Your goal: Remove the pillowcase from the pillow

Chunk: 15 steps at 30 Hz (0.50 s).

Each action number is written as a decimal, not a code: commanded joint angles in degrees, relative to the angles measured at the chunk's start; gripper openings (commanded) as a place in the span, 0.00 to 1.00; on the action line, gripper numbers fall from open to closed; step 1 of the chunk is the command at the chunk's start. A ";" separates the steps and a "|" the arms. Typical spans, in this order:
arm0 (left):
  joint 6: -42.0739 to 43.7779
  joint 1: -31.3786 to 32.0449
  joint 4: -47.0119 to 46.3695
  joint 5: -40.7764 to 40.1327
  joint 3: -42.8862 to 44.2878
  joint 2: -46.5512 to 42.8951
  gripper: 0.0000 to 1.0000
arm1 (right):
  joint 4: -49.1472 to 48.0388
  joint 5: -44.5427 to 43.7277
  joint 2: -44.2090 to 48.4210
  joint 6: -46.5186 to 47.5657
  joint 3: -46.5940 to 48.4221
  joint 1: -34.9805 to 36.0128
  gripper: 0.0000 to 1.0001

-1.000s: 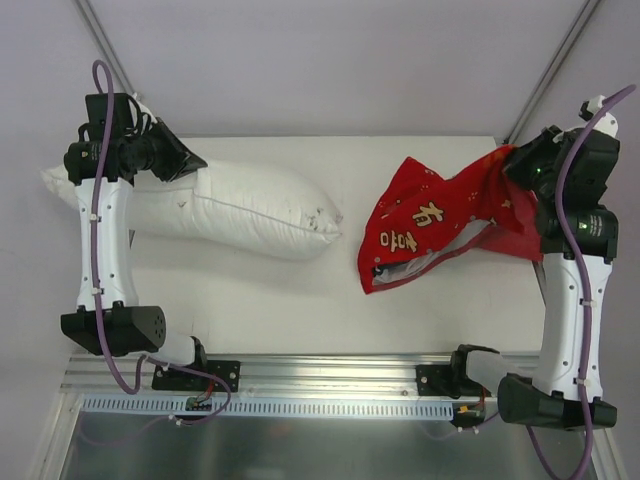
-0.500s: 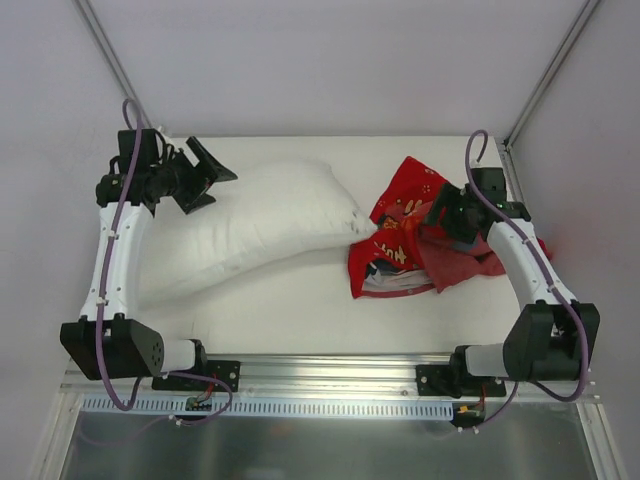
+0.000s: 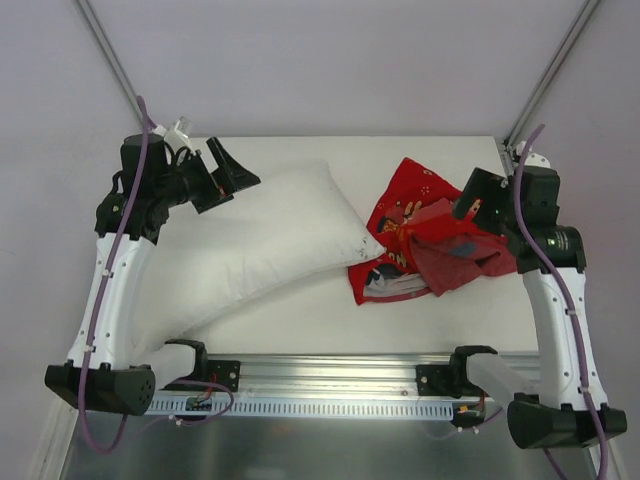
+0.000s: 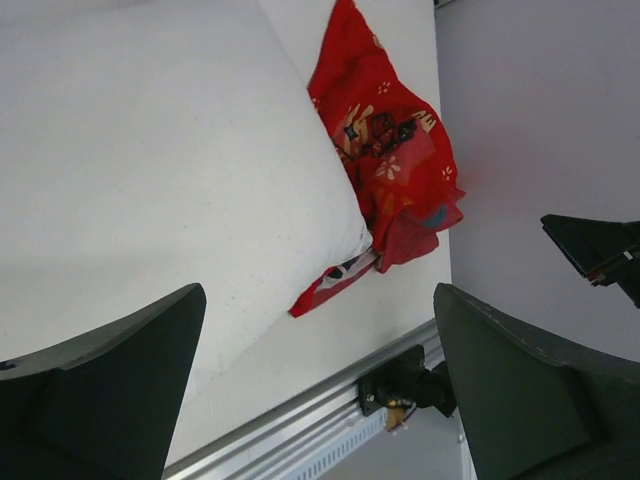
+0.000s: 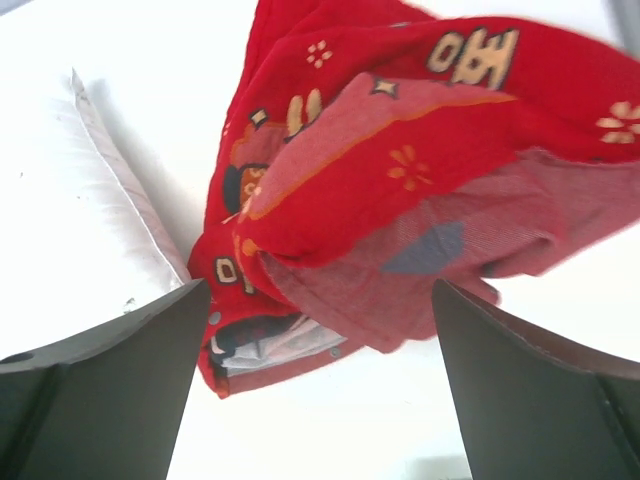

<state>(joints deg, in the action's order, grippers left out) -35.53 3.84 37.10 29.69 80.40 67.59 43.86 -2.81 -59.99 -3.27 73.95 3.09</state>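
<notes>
**Well, the cover was off and both claws had let go**

The pillowcase [image 3: 420, 240] lay in a crumpled red heap on the right side of the table [image 3: 300, 310], with its duller inside folded over on top. A second before, it had hung stretched from the right arm. Now nothing held it. The pillow [image 3: 260, 240] lay bare and white on the left, slanting from the near-left edge toward the middle. It had swung round since that earlier moment, and one corner now just touched the edge of the red cloth.

The left claw [image 3: 228, 183], which had been pinching the pillow's far end, hung spread wide above that end with nothing in it. The right claw [image 3: 468, 208] was just as wide and empty, raised over the right part of the heap.

To my eye the job was as good as done. The two things lay apart except for that one corner, and both arms seemed to be backing off.
</notes>
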 commanded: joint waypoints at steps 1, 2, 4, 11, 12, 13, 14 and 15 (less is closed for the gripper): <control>4.58 0.38 -1.95 0.81 -2.34 -5.36 0.99 | 7.29 -5.98 4.51 1.60 2.33 0.16 0.96; 5.11 0.38 -1.95 0.72 -3.22 -6.32 0.99 | 7.82 -6.50 5.31 1.77 2.34 0.16 0.96; 5.99 0.38 -2.03 0.46 -5.94 -9.05 0.99 | 9.40 -6.60 6.89 1.77 1.99 0.07 0.96; 9.33 0.38 -2.39 0.54 -16.76 -19.32 0.99 | 9.94 -5.36 15.59 0.72 -8.36 0.33 0.96; 9.77 0.38 -2.39 0.54 -17.81 -20.65 0.99 | 10.02 -5.54 16.21 0.54 -9.43 0.33 0.96; 10.82 0.30 -2.39 0.54 -20.08 -21.88 0.99 | 10.02 -5.98 16.65 0.63 -10.40 0.33 0.96; 11.44 0.38 -2.39 0.37 -21.24 -24.33 0.99 | 10.02 -5.98 17.35 0.54 -12.06 0.25 0.96; 13.10 0.38 -2.30 0.37 -22.90 -25.48 0.99 | 10.02 -6.07 17.53 0.54 -12.77 0.33 0.96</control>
<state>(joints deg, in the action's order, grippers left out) -27.38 4.14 36.10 29.58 60.45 46.26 52.93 -7.38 -43.18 -2.50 63.35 3.16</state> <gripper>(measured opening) 0.986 0.967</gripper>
